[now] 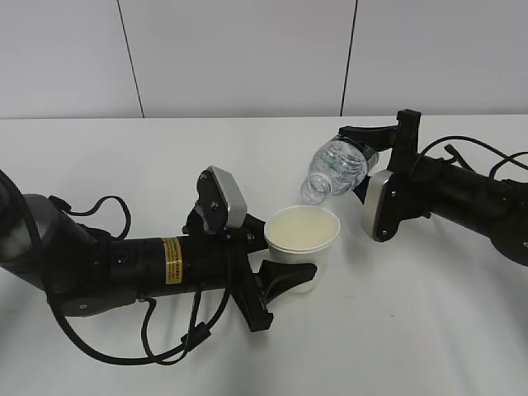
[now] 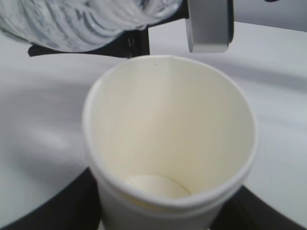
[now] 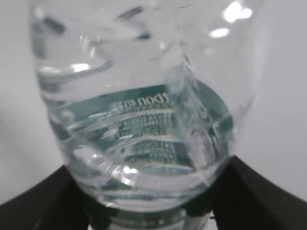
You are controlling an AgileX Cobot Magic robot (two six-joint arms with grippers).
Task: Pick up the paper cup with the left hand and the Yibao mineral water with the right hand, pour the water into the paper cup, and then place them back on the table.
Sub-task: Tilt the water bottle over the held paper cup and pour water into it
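Observation:
The cream-white paper cup sits upright between the black fingers of my left gripper, which is still part open around its lower wall. From the left wrist, the cup fills the view and a finger shows on each side of it. My right gripper is shut on the Yibao mineral water. The bottle is tilted with its open mouth pointing down-left, just above the cup's far rim. Close up, the bottle shows its green label and water inside, held by my right gripper. No stream of water shows.
The white table spreads all round both arms, with a grey panelled wall behind. The right arm's grey-white camera block hangs just beyond the cup, beside the bottle. Cables loop under the left arm.

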